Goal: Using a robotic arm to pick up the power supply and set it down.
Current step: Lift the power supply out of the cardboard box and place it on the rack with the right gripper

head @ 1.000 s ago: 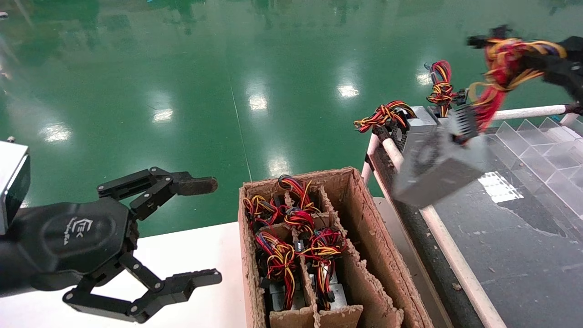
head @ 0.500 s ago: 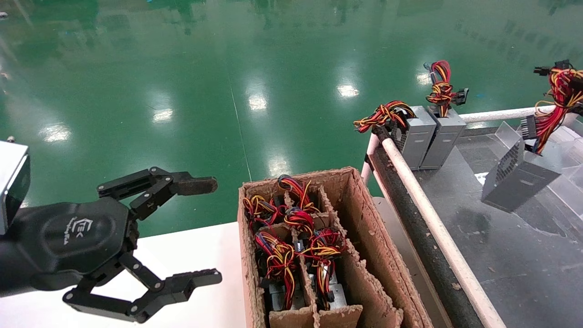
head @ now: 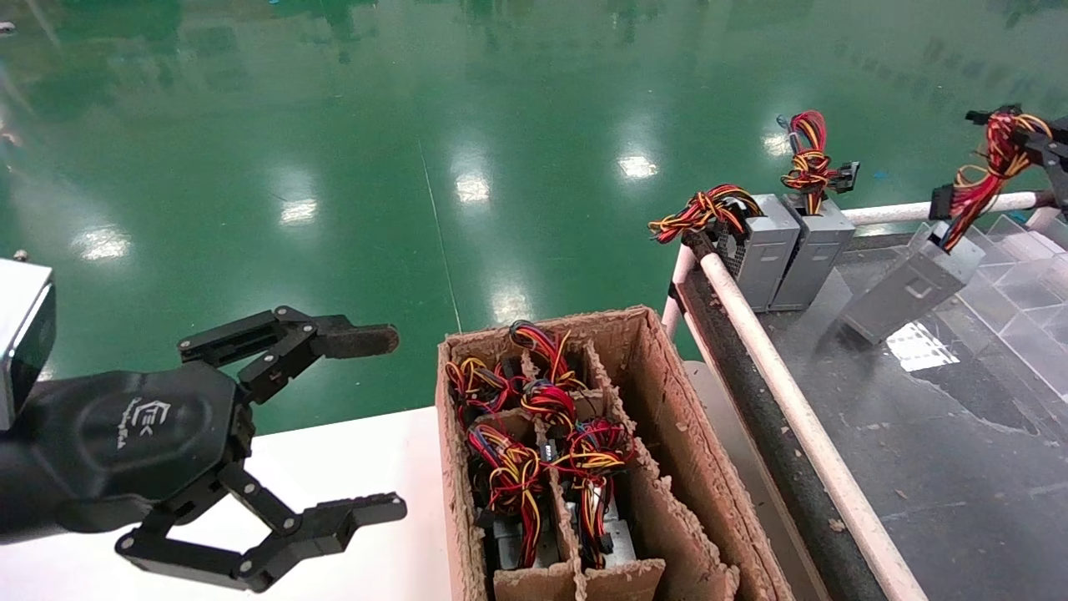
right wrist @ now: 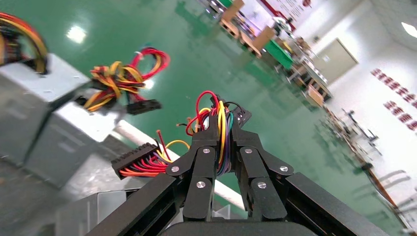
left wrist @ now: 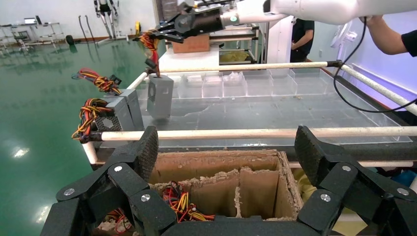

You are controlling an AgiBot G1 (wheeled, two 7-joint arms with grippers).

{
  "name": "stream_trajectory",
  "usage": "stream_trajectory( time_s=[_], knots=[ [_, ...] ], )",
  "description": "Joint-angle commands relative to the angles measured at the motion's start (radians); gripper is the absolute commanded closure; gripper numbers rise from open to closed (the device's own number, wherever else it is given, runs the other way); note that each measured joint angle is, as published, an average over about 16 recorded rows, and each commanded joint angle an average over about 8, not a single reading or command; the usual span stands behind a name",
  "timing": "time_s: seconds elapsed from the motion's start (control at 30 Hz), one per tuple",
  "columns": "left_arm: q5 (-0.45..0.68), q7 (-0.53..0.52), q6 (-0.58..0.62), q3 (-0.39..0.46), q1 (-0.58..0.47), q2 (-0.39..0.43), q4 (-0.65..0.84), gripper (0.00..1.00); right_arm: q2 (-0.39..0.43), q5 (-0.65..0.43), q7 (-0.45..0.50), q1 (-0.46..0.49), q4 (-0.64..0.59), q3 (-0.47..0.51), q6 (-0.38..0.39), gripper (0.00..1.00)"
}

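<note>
- The right gripper point(right wrist: 222, 129), at the head view's far right edge, has its jaws clamped on the wire bundle point(head: 984, 171) of a grey power supply point(head: 909, 284).
- The power supply hangs tilted below the bundle over the dark worktable point(head: 959, 434); whether its lower corner touches the surface is unclear.
- Two more power supplies point(head: 788, 250) stand upright side by side at the table's far left corner, just beside the white rail point(head: 801, 409).
- The left gripper point(head: 367, 426) hovers parked over the white table point(head: 350, 467), jaws wide apart.
- A divided cardboard box point(head: 667, 434) between the tables holds further wired units.
</note>
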Motion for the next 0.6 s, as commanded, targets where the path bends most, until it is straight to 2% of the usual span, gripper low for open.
stream_trajectory(
  time_s=[0.03, 0.6],
  knots=[
    [0.000, 0.000, 0.000, 0.000, 0.000, 0.000, 0.000, 0.00, -0.025, -0.014, -0.017, 0.036, -0.044, -0.007, 0.032, 1.00],
    [0.000, 0.000, 0.000, 0.000, 0.000, 0.000, 0.000, 0.00, -0.197, -0.070, -0.079, 0.177, -0.196, -0.045, 0.120, 1.00]
  ],
)
